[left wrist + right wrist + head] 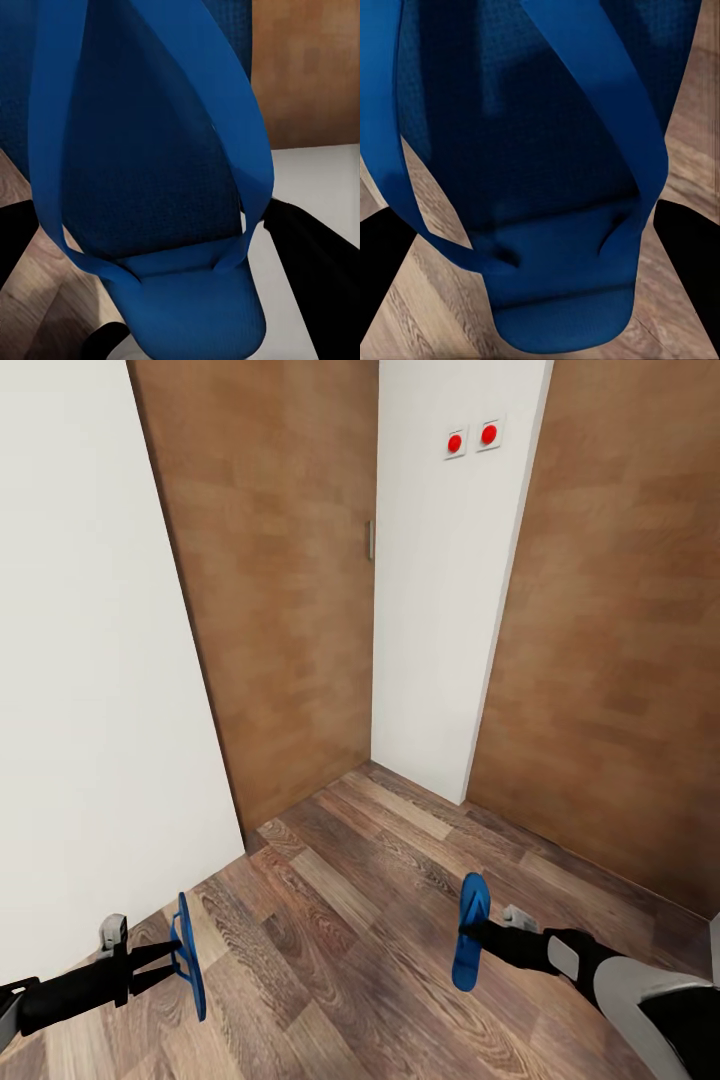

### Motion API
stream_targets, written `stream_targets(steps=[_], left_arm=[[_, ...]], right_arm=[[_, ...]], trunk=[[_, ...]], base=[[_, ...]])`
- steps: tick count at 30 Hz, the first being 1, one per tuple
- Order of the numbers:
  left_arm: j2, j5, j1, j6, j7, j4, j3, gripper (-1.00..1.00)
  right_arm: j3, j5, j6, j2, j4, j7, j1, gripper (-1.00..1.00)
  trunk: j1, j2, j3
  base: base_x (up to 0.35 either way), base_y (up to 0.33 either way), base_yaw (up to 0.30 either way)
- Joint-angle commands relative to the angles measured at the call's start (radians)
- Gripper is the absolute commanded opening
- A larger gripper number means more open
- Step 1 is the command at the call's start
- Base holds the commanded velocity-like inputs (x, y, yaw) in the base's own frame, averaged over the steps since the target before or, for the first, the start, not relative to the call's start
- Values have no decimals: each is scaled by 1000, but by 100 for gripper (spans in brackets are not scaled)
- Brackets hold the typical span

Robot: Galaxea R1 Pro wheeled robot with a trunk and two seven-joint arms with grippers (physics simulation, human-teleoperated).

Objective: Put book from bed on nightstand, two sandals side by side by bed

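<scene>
While both sandals hang clear of the floor, left gripper clamps one, right gripper the other; advise carrying level, grips undisturbed, avoiding the door.

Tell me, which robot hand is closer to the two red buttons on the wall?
Right, probably. The right gripper holds its sandal almost below the red buttons; the left gripper, holding the other sandal, sits far off to the side.
</scene>
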Motion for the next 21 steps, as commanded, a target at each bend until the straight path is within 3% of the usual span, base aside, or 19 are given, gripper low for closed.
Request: stream_targets(steps=[1, 11, 21], left_arm=[[0, 1, 0, 11, -3, 0, 1, -100], [1, 1, 0, 11, -4, 1, 1, -100], [1, 1, 0, 11, -4, 1, 2, -100]], right_arm=[[4, -14, 5, 0, 2, 6, 0, -100], [4, -17, -19, 1, 2, 9, 5, -100], [5, -15, -81, 1, 2, 5, 5, -100]], trunk=[[0, 0, -1], [0, 0, -1], [0, 0, -1]], base=[[0, 0, 0], [-13, 0, 0], [-205, 75, 0]])
